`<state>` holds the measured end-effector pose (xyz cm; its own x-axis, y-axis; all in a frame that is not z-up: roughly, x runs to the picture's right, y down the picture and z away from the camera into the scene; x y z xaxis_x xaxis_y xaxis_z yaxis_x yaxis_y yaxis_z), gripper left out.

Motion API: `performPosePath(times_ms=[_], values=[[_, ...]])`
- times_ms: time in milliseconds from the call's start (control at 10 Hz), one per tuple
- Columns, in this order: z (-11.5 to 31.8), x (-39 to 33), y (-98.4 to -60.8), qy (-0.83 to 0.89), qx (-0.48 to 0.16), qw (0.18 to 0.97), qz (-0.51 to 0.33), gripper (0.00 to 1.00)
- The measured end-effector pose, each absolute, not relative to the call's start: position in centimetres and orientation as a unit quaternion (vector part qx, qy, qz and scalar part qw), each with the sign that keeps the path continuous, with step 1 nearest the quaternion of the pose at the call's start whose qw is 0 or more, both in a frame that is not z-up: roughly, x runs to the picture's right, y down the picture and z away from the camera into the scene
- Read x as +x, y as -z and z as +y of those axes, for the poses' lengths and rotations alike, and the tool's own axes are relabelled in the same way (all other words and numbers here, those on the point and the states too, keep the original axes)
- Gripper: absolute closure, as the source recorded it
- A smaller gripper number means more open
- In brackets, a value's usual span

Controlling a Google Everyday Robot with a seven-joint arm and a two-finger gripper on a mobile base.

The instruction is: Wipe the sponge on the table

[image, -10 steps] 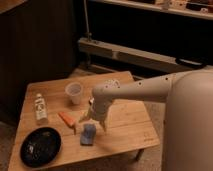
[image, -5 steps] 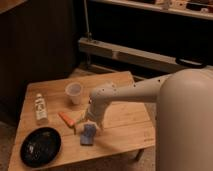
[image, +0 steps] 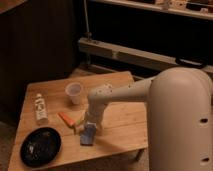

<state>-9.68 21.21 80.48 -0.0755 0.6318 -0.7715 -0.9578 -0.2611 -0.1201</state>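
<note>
The robot's body, near right, is a big smooth cream-white rounded shell (image: 180, 125) with two small dark holes on its right side. Its cream-white tube arm (image: 125, 92) has a rounded joint with tiny dark dots. The jaws are low over the near middle of the light slatted bamboo worktop (image: 122, 127).

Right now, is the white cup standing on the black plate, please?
No, the cup stands on the table beyond the plate; the tool is down at the sponge.

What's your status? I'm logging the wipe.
Gripper low over sponge. Sponge flat on table, near front edge. Orange tool close beside it.
</note>
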Motion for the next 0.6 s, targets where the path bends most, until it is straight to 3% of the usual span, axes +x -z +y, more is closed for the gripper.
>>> performPosePath(times_ms=[600], values=[[21.55, -10.76, -80.17, -0.668, -0.381, 0.598, 0.227, 0.20]])
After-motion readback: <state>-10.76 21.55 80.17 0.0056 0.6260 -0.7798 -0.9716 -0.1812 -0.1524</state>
